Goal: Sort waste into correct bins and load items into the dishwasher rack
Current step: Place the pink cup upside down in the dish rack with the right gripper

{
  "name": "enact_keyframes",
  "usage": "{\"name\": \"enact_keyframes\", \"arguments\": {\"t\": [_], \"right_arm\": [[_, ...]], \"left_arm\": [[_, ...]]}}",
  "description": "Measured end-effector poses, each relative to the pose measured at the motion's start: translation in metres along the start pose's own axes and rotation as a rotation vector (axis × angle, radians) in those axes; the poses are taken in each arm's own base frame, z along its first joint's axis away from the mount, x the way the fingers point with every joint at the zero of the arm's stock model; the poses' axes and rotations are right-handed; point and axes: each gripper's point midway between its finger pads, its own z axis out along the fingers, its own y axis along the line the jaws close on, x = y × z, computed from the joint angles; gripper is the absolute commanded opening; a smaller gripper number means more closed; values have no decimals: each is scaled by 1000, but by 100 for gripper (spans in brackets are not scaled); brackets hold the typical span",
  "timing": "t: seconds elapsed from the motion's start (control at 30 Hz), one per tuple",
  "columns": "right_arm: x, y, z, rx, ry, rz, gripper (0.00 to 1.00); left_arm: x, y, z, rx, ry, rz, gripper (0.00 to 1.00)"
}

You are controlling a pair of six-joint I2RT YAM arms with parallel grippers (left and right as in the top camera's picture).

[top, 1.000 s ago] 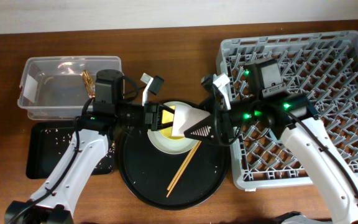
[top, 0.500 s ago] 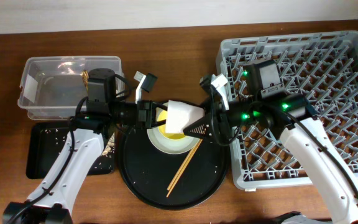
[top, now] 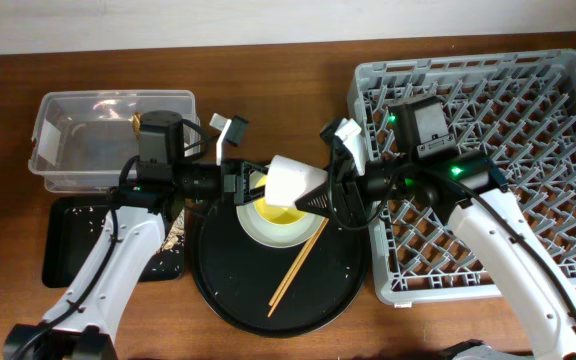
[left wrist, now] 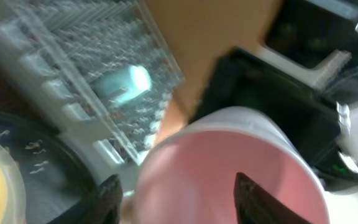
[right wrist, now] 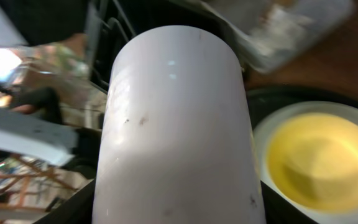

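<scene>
While one white cup (top: 290, 180) is clamped by the right gripper (top: 309, 195), the left gripper (top: 251, 182) is spread.
One yellow bowl (top: 283, 214) and two chopsticks (top: 295, 265) are seen.

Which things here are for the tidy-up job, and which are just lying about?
For the job: cup, bowl, plate, chopsticks, rack, clear box, wrapper, flat tray, scraps.

Just lying about: round tray, table.
</scene>
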Motion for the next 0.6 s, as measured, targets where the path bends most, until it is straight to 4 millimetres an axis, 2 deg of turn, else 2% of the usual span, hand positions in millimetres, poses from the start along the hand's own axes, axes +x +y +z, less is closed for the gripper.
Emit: {"name": "enact_keyframes", "arguments": {"t": [0.07,0.1,0.13,0.2,0.27,0.3,0.33,0.37,0.4,0.47,0.6], "right_arm": [[9,-13,-1,78,34,25,55],[23,-26,-4,164,88,73,54],[29,-34,-9,213,110,96,54],[44,-49,-32,336,176,185,54],[52,-59,-63,451,213,263,51],[55,-63,-81,514,225,302,45],[61,-67,-97,572,242,348,45],[66,-74,-115,644,245,381,45],[80,-78,-132,705,273,458,45],[95,-87,-155,773,276,559,45],[103,-109,-168,852,285,635,44]], "left_arm": [[1,25,-2,-129,-28,-30,63],[6,39,-5,-204,-29,-56,63],[11,59,-9,-309,-29,-66,63],[21,84,-22,-468,-16,-84,63],[34,105,-44,-633,1,-114,63],[39,110,-55,-699,2,-126,63],[41,110,-78,-817,-16,-120,63],[39,108,-89,-864,-35,-102,64],[43,104,-109,-965,-50,-101,66],[41,94,-131,-1073,-90,-63,66],[40,92,-143,-1141,-109,-46,66]]}}
